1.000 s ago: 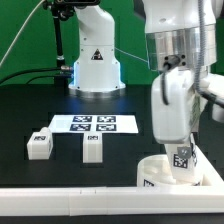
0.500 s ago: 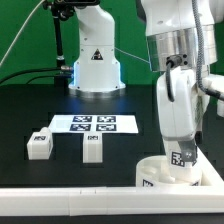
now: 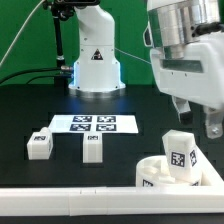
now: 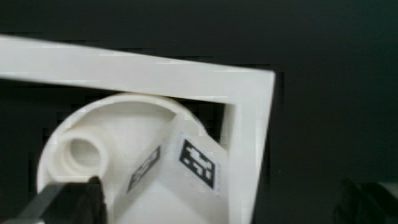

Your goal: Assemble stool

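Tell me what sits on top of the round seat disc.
One white stool leg stands on the seat disc, marker tag facing the exterior camera. The leg covers its own joint, so whether it sits fully in a socket cannot be seen.

The arm [image 3: 190,45] is white with a silver-grey wrist section, and the gripper [image 3: 199,118] has dark fingers [image 3: 213,124]. Its white base [image 3: 95,65] bears a black triangle mark and glows blue low down.

bright, even light in the exterior view; the black table [image 3: 20,110] looks matte, the white rail [image 3: 60,203] nearly blows out. the wrist view is soft, perhaps motion-blurred.
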Robot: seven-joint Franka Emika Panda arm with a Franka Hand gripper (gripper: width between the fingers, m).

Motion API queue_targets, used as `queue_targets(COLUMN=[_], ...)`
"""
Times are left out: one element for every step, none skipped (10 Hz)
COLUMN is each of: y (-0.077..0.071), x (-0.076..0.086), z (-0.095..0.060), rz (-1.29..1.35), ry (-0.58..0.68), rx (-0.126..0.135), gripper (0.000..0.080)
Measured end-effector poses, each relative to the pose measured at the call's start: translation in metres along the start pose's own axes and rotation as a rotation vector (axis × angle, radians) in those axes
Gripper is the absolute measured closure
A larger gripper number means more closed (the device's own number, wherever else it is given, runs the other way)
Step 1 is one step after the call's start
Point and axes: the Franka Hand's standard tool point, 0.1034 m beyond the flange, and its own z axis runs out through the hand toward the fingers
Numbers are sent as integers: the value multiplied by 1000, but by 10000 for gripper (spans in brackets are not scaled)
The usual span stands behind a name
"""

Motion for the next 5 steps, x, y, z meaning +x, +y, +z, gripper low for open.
queue_targets(y=[1,1,1,1,-4], x=[2,3,3,3,4], z=[1,1,1,0,-8], rz=[-24,-97,-150,-235,-471], ry=[2,4,5,7,3], rx=[-1,-2,-2,-3,-43], gripper=[150,150,150,150,150])
